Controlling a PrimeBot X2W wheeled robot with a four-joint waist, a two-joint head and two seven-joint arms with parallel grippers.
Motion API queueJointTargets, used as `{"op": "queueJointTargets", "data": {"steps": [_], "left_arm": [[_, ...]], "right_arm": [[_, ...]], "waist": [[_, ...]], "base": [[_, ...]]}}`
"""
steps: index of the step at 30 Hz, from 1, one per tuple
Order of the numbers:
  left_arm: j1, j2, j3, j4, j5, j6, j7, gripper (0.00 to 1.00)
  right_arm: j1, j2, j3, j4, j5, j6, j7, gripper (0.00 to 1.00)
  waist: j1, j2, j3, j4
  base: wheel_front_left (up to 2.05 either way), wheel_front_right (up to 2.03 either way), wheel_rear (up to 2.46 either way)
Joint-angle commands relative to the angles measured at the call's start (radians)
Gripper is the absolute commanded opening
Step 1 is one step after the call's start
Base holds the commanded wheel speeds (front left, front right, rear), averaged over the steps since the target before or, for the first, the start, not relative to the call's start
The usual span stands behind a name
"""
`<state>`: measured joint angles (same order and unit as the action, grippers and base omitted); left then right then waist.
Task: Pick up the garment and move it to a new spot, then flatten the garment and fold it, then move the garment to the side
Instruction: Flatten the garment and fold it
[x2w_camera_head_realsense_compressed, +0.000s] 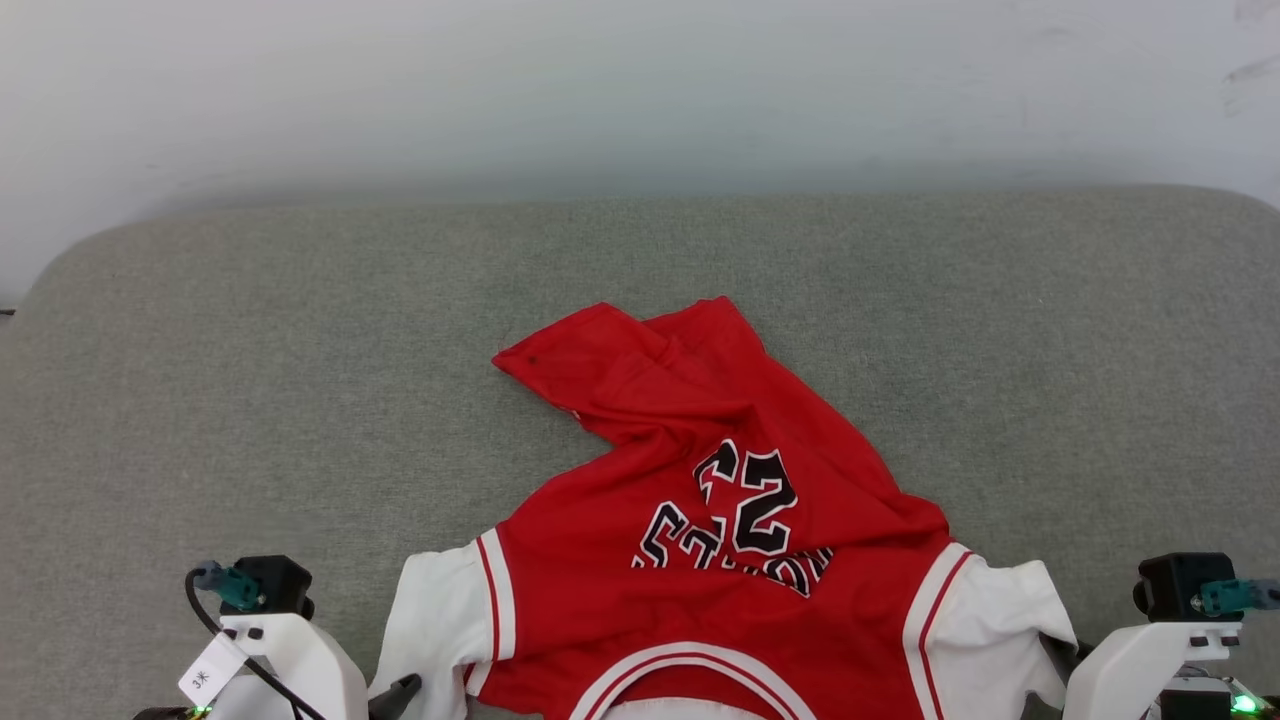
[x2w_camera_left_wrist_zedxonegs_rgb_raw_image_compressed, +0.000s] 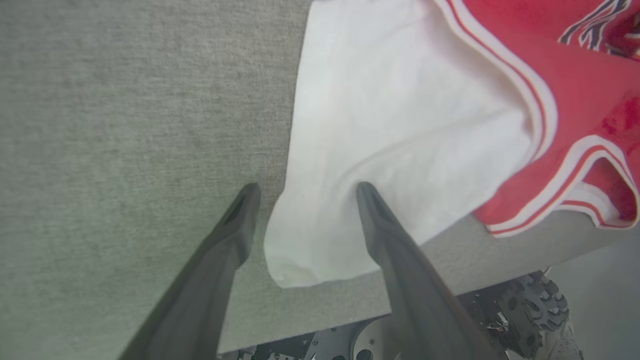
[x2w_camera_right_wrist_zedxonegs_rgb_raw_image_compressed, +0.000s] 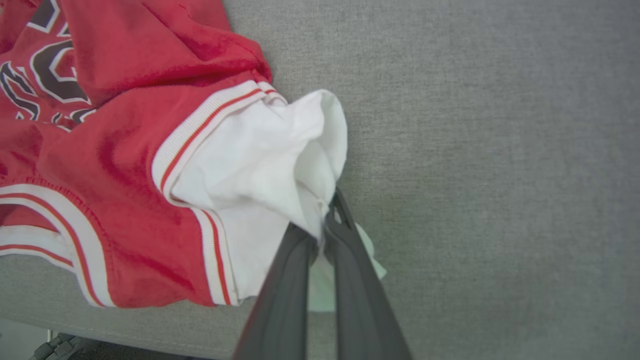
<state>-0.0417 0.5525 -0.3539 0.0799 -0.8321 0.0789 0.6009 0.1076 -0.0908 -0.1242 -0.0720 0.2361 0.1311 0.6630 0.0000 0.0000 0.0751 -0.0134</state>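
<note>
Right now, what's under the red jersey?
The garment lies on the grey fabric surface, which shows beside and beyond it. Anything else beneath is hidden by the cloth. The right gripper is shut on its white sleeve hem.

— What do the arms look like?

— The left wrist shell (x2w_camera_head_realsense_compressed: 300, 655) is glossy white. On top of that shell sits a black block (x2w_camera_head_realsense_compressed: 272, 583) with a teal plug (x2w_camera_head_realsense_compressed: 222, 582). Beside the shell loops a black cable (x2w_camera_head_realsense_compressed: 203, 615) and hangs a white tag (x2w_camera_head_realsense_compressed: 210, 672) with a small black mark.

— The right?

— The right wrist shell (x2w_camera_head_realsense_compressed: 1150, 655) matches, plus a green light (x2w_camera_head_realsense_compressed: 1243, 705). The left fingers (x2w_camera_left_wrist_zedxonegs_rgb_raw_image_compressed: 220, 270) and right fingers (x2w_camera_right_wrist_zedxonegs_rgb_raw_image_compressed: 360, 300) are long, tapering, dark grey.
</note>
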Motion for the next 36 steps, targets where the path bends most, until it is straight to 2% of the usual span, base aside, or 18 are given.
{"op": "queueJointTargets", "data": {"steps": [1,8,9,12,15,19,24,28,36], "left_arm": [[-0.007,-0.002,-0.003,0.004,-0.008,-0.004,0.008,1.00],[-0.012,-0.031,-0.056,0.074,-0.033,-0.023,0.079,1.00],[-0.010,-0.040,-0.065,0.090,-0.038,-0.027,0.085,0.84],[-0.013,-0.078,-0.088,0.136,-0.050,-0.047,0.084,0.00],[-0.023,-0.105,-0.094,0.160,-0.052,-0.068,0.059,0.00],[-0.046,-0.089,-0.063,0.183,-0.018,-0.070,-0.031,0.00],[-0.068,-0.053,-0.021,0.133,0.040,-0.051,-0.153,0.00],[-0.092,-0.033,0.011,0.055,0.098,-0.019,-0.245,0.00],[-0.228,-0.058,0.087,-0.006,0.150,-0.006,-0.439,0.00]], "right_arm": [[-0.010,0.004,0.000,-0.002,-0.005,-0.001,-0.004,0.00],[-0.026,0.016,0.001,0.004,-0.002,-0.001,-0.013,0.00],[-0.028,0.017,0.002,0.003,-0.002,-0.001,-0.015,0.00],[-0.035,0.021,0.001,0.002,-0.003,-0.001,-0.023,0.00],[-0.043,0.021,-0.005,-0.003,-0.008,-0.001,-0.038,0.00],[-0.051,0.009,-0.007,-0.005,-0.011,-0.001,-0.076,0.00],[-0.057,0.002,-0.012,0.004,-0.017,-0.001,-0.124,0.00],[-0.088,0.000,-0.019,0.011,-0.029,-0.001,-0.160,0.00],[-0.235,-0.009,-0.020,0.030,-0.062,-0.001,-0.216,0.00]], "waist": [[0.0000,0.0000,0.016,-0.011],[0.0000,0.0000,0.050,-0.019],[0.0000,0.0000,0.054,-0.020],[0.0000,0.0000,0.060,-0.019],[0.0000,0.0000,0.055,-0.012],[0.0000,0.0000,0.028,0.000],[0.0000,0.0000,-0.016,0.015],[0.0000,0.0000,-0.042,0.021],[0.0000,0.0000,-0.059,0.018]], "base": [[0.00,0.00,0.00],[0.00,0.00,0.00],[0.00,0.00,0.00],[0.00,0.00,0.00],[0.00,0.00,0.00],[0.00,0.00,0.00],[0.00,0.00,0.00],[0.00,0.00,0.00],[0.00,0.00,0.00]]}}
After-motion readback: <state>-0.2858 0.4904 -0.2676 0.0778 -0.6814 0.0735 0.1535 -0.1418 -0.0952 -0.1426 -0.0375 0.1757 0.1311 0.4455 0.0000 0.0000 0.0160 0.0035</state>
